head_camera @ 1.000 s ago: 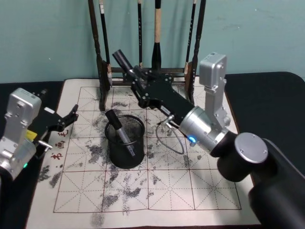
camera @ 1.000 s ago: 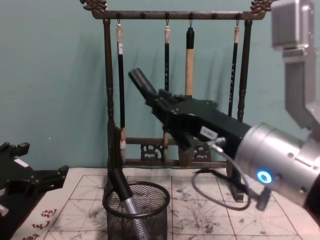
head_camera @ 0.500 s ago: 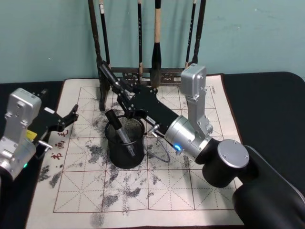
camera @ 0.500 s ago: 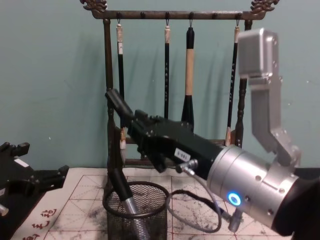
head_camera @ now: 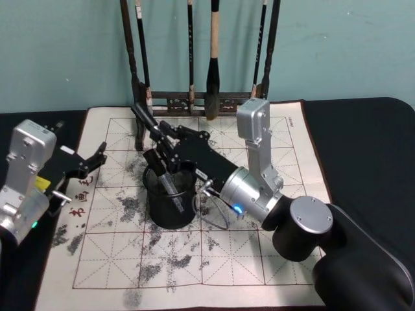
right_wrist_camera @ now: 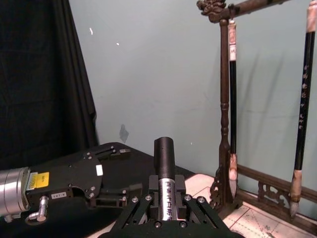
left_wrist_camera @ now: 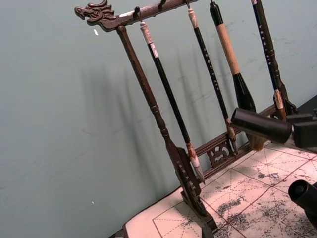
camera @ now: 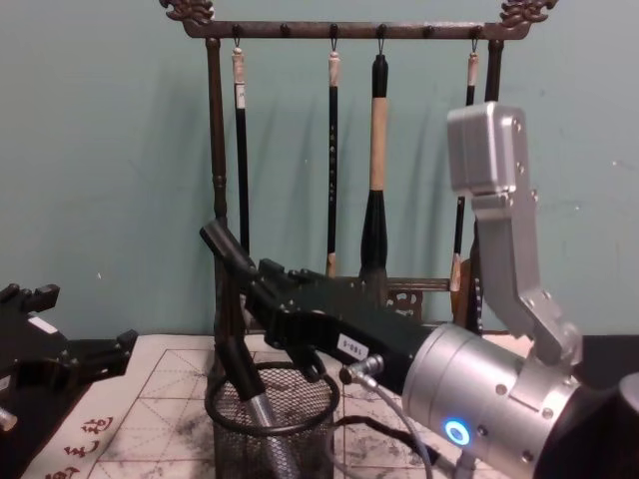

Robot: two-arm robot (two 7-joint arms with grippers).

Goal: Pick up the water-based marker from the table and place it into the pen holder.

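My right gripper (head_camera: 165, 137) is shut on the water-based marker (head_camera: 145, 119), a black-capped silver pen that tilts up and to the left. Its cap (camera: 228, 249) sits well above the rim of the pen holder (camera: 272, 427), a round black wire-mesh cup (head_camera: 170, 199) on the mat. A second marker (head_camera: 163, 175) leans inside the cup. In the right wrist view the held marker (right_wrist_camera: 164, 163) stands between the fingers of the right gripper (right_wrist_camera: 165, 197). My left gripper (head_camera: 83, 166) rests open and apart at the mat's left edge.
A tall dark wooden brush rack (camera: 214, 180) with several hanging brushes (head_camera: 213, 45) stands right behind the cup. The white ink-stained mat (head_camera: 194, 259) covers the dark table (head_camera: 363, 142). The right arm's silver body (head_camera: 259, 188) reaches across the mat's middle.
My right arm has swung left and down, bringing the held marker from beside the rack to just over the pen holder's rim. The left arm has not moved.
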